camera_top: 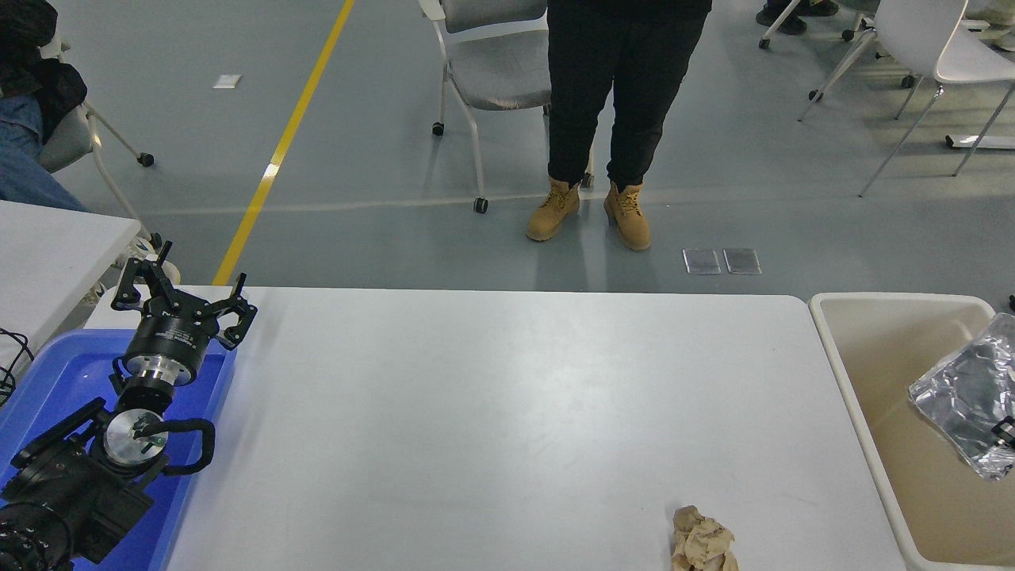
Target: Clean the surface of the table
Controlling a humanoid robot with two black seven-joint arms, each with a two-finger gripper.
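We see the table, a wide white-grey top that fills the lower frame and runs from beside the left gripper across to the tub. Its surface is mostly bare.

The tub, beige plastic, sits just past the table's right end, well away from the left gripper. Over its inside hangs a crumpled silver bag, and a small black piece of the right gripper shows at the bag's lower right edge, at the frame's border. We cannot tell whether that gripper is open or closed, so little of it shows.

A blue tray lies at the table's left end, under the left arm. The left gripper sits above the tray's far right corner with its fingers spread apart and nothing between them.

Beyond the table's far edge a person in black trousers and tan boots stands on the grey floor, with a grey chair just beside them.

A tan paper wad rests on the table near its front edge, far right of the left gripper and close to the tub.
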